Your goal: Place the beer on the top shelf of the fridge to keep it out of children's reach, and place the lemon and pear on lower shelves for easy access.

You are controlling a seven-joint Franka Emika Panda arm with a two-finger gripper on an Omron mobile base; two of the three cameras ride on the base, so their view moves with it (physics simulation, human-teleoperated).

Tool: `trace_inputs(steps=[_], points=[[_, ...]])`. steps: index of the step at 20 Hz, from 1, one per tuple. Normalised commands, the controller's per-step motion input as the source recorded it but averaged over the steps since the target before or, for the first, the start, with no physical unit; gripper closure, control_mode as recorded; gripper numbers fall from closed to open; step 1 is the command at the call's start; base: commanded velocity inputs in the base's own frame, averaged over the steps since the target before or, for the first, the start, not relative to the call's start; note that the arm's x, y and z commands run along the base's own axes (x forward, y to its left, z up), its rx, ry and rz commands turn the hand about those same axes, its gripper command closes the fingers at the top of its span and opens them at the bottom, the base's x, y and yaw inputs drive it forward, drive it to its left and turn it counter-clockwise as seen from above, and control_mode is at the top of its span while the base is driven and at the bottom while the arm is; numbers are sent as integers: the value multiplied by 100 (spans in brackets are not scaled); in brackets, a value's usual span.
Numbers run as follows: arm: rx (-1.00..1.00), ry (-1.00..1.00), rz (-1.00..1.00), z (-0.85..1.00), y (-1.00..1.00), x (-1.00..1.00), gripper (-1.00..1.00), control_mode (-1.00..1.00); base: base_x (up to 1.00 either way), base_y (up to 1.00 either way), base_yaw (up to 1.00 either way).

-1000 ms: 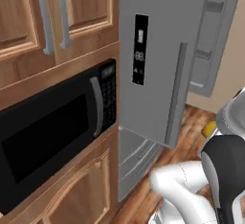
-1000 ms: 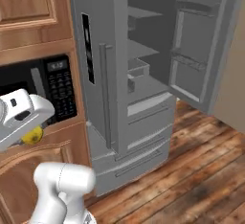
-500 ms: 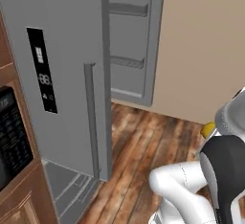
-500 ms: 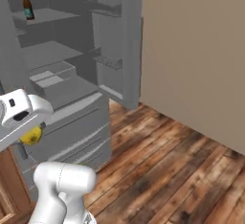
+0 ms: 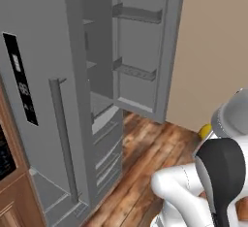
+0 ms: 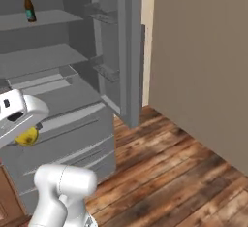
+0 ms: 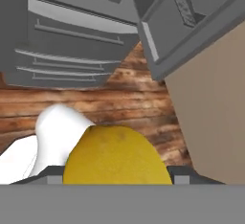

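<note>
Lemon (image 7: 115,155) is carried in the gripper (image 7: 115,180), clamped between the jaws so that it fills the hand view at six o'clock; the same fruit is glimpsed as a yellow patch under the white hand at nine o'clock in the right base view. It is judged to be held low and close to the arm so that it can be brought to the fridge (image 6: 63,124), whose door is swung wide for access. The beer (image 6: 29,6) is seen upright on the top shelf (image 6: 43,20) at eleven o'clock, well above the other slabs, so that step looks finished. The lower shelves (image 6: 38,58) and drawer fronts lie below it, and one of them is the likely target for the fruit. The pear cannot be located.
</note>
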Motion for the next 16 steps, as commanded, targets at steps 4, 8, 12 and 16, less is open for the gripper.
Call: trace_inputs(steps=[4,8,12,16], points=[[0,0,0,0,0,0,100,100,39,-22,73],[0,0,0,0,0,0,100,100,41,-29,71],[0,0,0,0,0,0,100,100,41,-60,58],[0,0,0,0,0,0,100,100,37,-82,45]])
